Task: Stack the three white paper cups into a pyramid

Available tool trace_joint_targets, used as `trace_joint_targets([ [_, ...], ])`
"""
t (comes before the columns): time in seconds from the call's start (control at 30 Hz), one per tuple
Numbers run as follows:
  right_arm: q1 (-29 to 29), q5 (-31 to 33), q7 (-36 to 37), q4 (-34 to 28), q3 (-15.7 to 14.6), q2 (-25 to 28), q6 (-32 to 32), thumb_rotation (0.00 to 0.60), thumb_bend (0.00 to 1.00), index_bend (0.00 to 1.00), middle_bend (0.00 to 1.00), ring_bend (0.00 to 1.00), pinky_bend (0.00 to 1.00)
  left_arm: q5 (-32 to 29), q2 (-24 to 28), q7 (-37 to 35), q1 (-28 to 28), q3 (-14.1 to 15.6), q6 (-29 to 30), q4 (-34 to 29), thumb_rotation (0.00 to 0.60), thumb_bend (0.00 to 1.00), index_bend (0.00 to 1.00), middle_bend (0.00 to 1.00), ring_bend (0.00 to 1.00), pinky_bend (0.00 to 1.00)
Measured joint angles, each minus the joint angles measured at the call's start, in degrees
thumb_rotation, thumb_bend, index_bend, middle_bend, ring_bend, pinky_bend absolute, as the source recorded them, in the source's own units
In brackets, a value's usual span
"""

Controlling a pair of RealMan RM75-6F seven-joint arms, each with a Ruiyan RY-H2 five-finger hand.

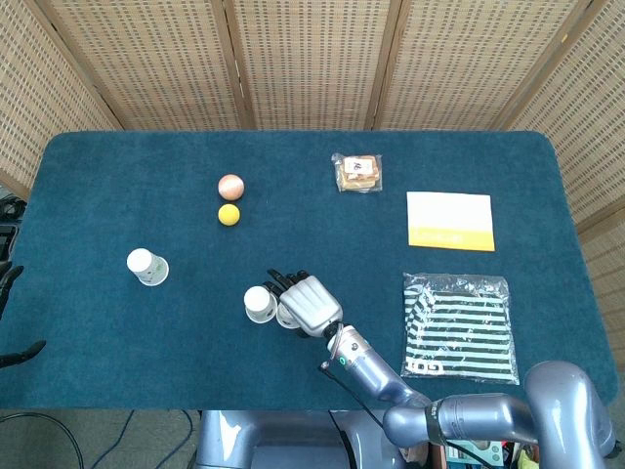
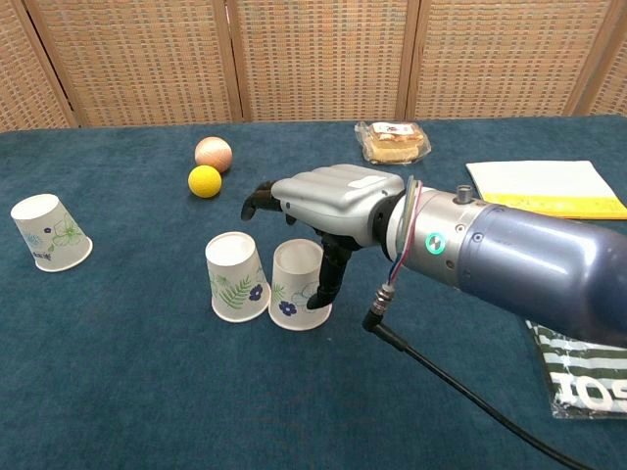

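Observation:
Three white paper cups with floral prints stand upside down on the blue table. One cup [image 1: 146,266] [image 2: 49,232] is alone at the left. A second cup [image 1: 258,303] [image 2: 238,277] stands at the front centre, and the third cup [image 2: 299,284] touches its right side. My right hand [image 1: 308,305] [image 2: 333,201] hovers over the third cup with its fingers lifted and spread, while the thumb still lies against the cup's right wall. In the head view this hand hides most of that cup. Dark fingertips of my left hand [image 1: 8,278] show apart at the left edge, off the table, holding nothing.
A peach ball [image 1: 230,186] and a yellow ball [image 1: 229,215] lie behind the cups. A wrapped snack [image 1: 357,173] sits at the back, a yellow-white booklet [image 1: 450,221] to the right, and a striped bag [image 1: 459,325] at the front right. A wicker screen stands behind the table.

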Motion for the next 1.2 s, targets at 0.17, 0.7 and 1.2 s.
trace_joint_targets([
  [0.17,-0.3,-0.6,0.2,-2.5,-0.1,2.0,1.5,0.6,0.15,0.02,0.0,0.12,0.15,-0.3,-0.3,0.2,-0.3,-0.1,-0.4,0.2,0.6,0.18,0.0,0.0,0.0,0.0],
  [0.7,-13.1,-27.8,23.8,-1.0,-8.2,25.0,13.4,0.6,0.0,0.01,0.0,0.0,0.0,-1.0,-2.6,2.7,-7.5,-3.4,-6.9,3.7,0.6,0.18,0.0,0.0,0.0,0.0],
  [1.2,-36.5,-39.4,41.4,12.1,-15.9,28.0,42.4,0.6,0.0,0.0,0.0,0.0,0.0,-5.5,-12.4,2.0,-21.6,-6.2,-26.3,16.9,0.6,0.18,0.0,0.07,0.03,0.07],
])
